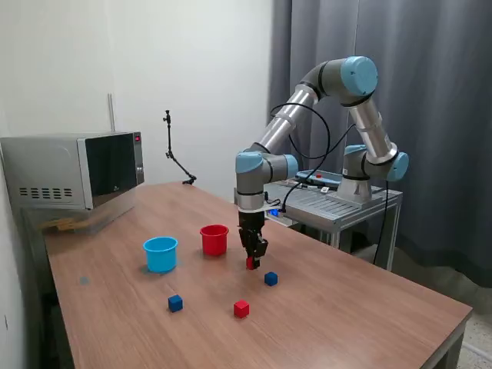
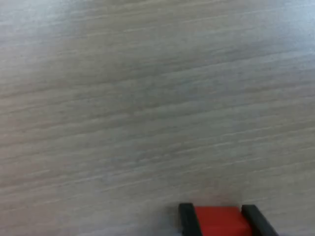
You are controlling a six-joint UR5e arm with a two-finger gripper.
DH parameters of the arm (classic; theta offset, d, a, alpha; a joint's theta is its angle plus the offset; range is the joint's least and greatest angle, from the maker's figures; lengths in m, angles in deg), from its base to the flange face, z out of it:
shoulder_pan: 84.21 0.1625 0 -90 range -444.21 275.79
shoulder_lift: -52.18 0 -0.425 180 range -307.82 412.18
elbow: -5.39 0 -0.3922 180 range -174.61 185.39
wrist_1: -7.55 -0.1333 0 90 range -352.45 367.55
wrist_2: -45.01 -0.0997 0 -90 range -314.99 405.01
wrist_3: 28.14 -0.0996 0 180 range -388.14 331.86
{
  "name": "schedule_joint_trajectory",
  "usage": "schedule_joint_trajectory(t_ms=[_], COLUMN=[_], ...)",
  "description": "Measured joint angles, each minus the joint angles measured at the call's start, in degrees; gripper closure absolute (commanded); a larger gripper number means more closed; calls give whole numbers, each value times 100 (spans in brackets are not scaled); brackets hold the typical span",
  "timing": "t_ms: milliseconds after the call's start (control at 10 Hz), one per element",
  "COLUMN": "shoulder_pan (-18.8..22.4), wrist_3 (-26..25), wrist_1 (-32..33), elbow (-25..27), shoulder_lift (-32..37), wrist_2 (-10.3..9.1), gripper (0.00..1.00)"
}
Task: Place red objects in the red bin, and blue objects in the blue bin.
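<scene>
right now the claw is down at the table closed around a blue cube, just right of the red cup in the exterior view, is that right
Not quite: the cube between the claw's fingers is red, not blue. The wrist view shows a red cube held between the two black fingers, and the exterior view shows it low at the table, to the exterior view's right of the red cup. Both blue cubes lie loose.

White wall (image 1: 192, 69), grey curtain (image 1: 438, 92), microwave (image 1: 73, 171) on wooden table (image 1: 346, 315).

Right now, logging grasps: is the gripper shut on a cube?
Shut on a red cube: the gripper has a finger touching each side.
</scene>
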Motion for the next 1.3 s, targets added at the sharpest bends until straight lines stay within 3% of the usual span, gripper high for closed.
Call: schedule_joint_trajectory(t_ms=[200, 400, 700, 1300], shoulder_pan=[3, -18, -379, -904], wrist_3=[8, 48, 336, 467], wrist_1=[-6, -26, -131, -271], elbow=[-18, -67, -100, -60], shoulder_lift=[20, 287, 808, 984], wrist_2=[59, 244, 480, 468], gripper=[100, 100, 100, 100])
